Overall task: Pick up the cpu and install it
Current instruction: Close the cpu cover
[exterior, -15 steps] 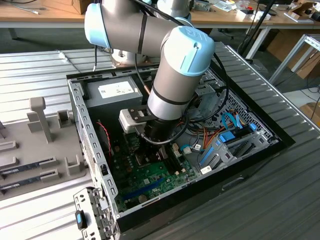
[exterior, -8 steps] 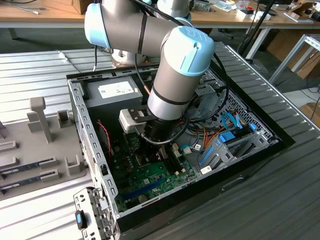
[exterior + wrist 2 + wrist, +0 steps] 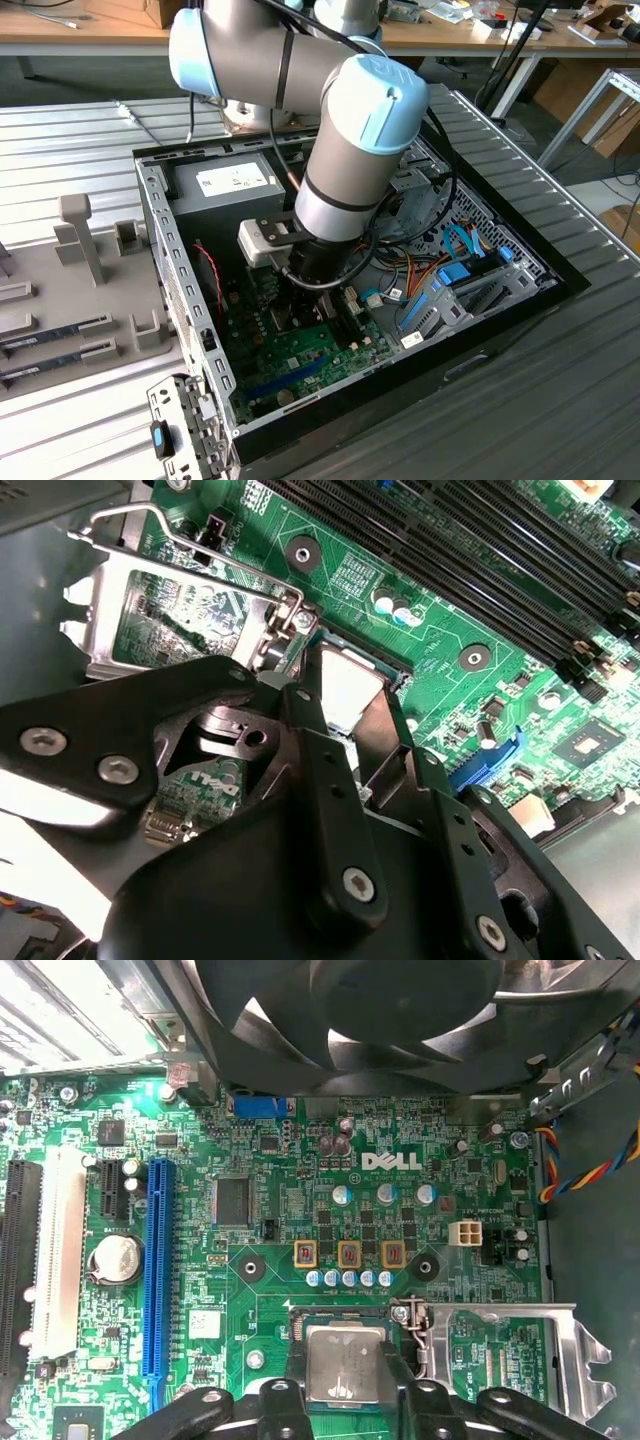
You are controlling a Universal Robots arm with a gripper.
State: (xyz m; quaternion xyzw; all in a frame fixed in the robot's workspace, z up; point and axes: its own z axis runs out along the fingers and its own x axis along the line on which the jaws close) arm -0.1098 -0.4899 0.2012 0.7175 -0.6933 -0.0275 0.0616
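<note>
We see the claw (image 3: 346, 1388) lowered inside the open computer case (image 3: 166, 240), its 2 fingers (image 3: 298, 1375) pinching the cpu (image 3: 345, 1360) by opposite edges. The cpu lies flat over the socket (image 3: 330, 1312) on the green motherboard (image 3: 300, 1220); we cannot tell whether it is seated or just above. The metal load plate (image 3: 510, 1345) lies swung open just beside the socket

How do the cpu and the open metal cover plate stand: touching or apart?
Apart. In the first wrist view a plain gap separates the cpu from the cover plate, which lies flipped open beside it.
</note>
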